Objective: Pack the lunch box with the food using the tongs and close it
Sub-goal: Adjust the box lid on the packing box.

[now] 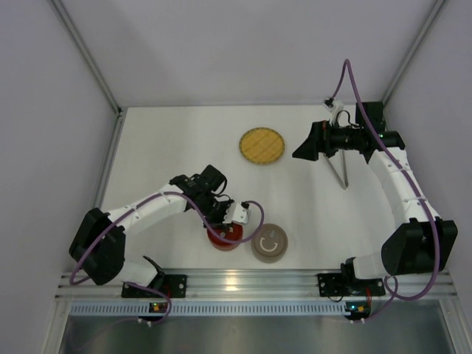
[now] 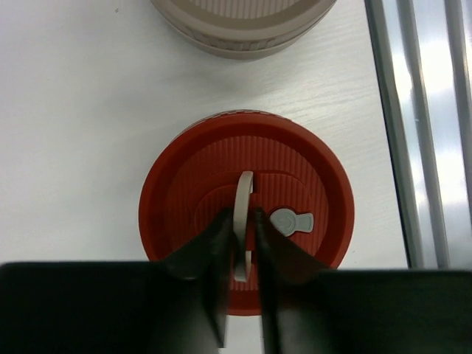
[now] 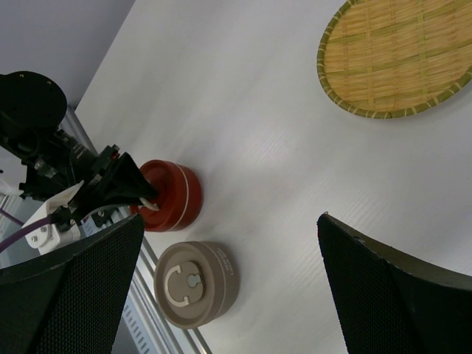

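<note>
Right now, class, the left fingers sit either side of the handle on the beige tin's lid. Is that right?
No. The left fingers sit either side of the handle on the red tin's lid, not the beige one's. The beige tin stands apart beside it, with nothing touching it. The left wrist view shows this.

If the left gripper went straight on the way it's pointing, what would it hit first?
The red lid. The left gripper points down at it, fingers either side of the lid's pale handle, so it would likely press onto the lid almost at once.
</note>
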You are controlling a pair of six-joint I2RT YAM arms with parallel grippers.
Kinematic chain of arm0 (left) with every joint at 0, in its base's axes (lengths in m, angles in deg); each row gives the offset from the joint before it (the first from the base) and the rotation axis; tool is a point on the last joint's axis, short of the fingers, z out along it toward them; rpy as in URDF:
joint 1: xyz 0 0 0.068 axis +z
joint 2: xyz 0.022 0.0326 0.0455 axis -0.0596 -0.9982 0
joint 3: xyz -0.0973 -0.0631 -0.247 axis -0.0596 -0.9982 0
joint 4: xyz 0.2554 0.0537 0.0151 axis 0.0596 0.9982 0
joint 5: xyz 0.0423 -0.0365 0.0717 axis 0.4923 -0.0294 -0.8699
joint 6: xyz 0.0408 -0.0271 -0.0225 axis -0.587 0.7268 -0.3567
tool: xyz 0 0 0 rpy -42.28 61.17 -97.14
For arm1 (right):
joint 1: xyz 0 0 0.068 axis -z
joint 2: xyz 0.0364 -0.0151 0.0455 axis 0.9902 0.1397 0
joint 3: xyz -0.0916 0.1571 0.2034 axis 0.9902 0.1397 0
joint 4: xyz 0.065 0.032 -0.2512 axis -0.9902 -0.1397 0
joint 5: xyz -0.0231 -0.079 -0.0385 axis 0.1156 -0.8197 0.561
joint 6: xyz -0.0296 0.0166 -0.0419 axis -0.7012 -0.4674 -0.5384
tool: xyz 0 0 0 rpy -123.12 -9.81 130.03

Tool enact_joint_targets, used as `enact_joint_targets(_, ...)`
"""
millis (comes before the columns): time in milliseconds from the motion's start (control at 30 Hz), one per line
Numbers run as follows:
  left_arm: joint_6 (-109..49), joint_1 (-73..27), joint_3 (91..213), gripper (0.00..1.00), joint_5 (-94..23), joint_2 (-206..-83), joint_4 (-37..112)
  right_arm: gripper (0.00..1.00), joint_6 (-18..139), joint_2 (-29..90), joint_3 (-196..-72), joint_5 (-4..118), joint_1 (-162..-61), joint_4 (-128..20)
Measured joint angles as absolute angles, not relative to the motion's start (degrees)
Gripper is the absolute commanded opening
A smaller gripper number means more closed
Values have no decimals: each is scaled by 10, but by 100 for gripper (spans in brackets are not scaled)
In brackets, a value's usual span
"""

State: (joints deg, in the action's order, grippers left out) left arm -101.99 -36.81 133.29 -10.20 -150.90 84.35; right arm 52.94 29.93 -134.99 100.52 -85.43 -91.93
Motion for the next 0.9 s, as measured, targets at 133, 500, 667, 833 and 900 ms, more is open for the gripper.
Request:
enact_joint_targets(133, -1004, -372, 1331, 48, -100, -1506, 840, 99, 529, 299, -1350, 1005, -854, -920)
enact_joint_targets(500, -965, -375, 1326, 50, -133, -1487, 826, 99, 530, 299, -1350, 1005, -854, -920)
enact_joint_targets(667, -928, -372, 1329, 52, -155, -1478, 803, 99, 530, 299, -1350, 1005, -854, -920)
enact_joint_targets(833, -852, -337, 1377, 90, -163, -1484, 789, 99, 521, 299, -1350, 999, -854, -921)
enact_joint_targets(900, -808, -317, 1408, 98, -160, -1486, 782, 99, 511, 299, -1350, 988, -854, -926)
